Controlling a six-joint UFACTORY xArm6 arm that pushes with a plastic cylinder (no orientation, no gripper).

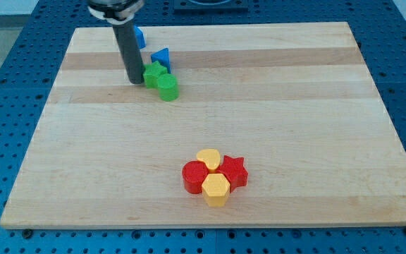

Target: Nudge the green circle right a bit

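Observation:
The green circle (168, 87) lies on the wooden board (273, 106) in the upper left part of the view. A green star-shaped block (154, 73) touches it at its upper left. My tip (135, 81) is the lower end of the dark rod, just left of the green star and close to it, with the green circle a little further to its right. A blue triangle block (162, 57) sits just above the green pair. A second blue block (139, 37) is partly hidden behind the rod.
A cluster sits low in the middle of the board: a red circle (194, 174), a yellow block (208, 158), a red star (235, 170) and a yellow hexagon (216, 188), all touching. The board's edges meet a blue perforated table (5, 85).

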